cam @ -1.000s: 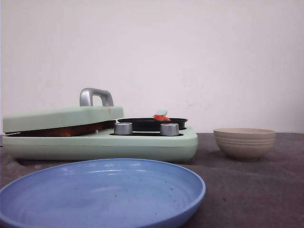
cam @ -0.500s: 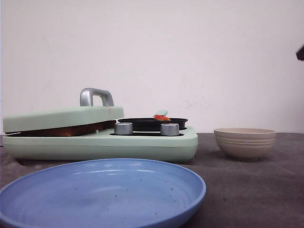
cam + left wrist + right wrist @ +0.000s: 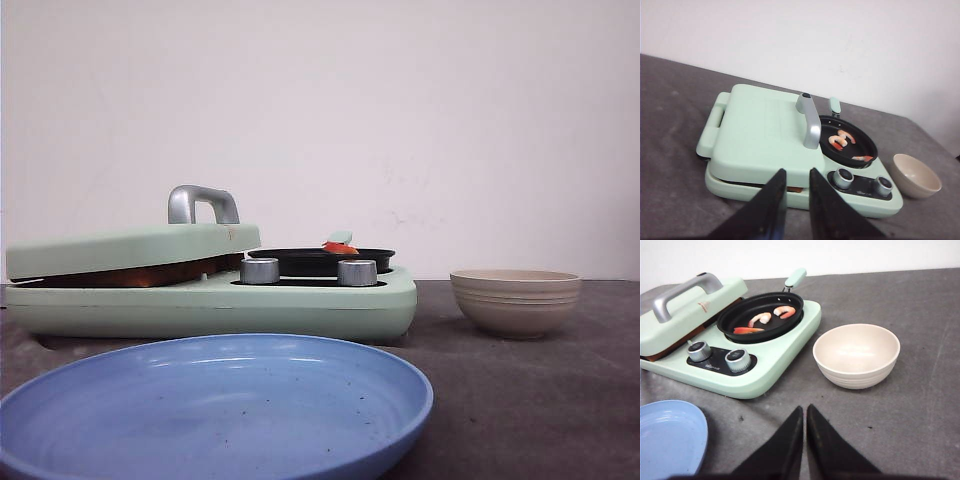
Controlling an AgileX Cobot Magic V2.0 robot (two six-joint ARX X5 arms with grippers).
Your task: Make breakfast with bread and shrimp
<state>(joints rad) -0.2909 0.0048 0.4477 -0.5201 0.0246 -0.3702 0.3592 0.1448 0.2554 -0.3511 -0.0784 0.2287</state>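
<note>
So: left gripper [image 3: 796, 186] fingers slightly apart, holding nothing, hovering just in front of green cooker [image 3: 765, 135]. Right gripper [image 3: 804, 421] fingers nearly touching, empty, above bare table [image 3: 920, 405], near beige bowl [image 3: 856, 355] and blue plate [image 3: 667, 440]. Shrimp [image 3: 761, 318] in black pan [image 3: 760, 315] on cooker. Bread [image 3: 150, 274] only brown edge showing under closed lid [image 3: 762, 132].

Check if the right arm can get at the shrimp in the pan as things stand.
Probably yes. The shrimp lie uncovered in the open black pan, and the right gripper, its jaws nearly shut, hangs above bare table with nothing between. The bowl sits off to one side.
</note>
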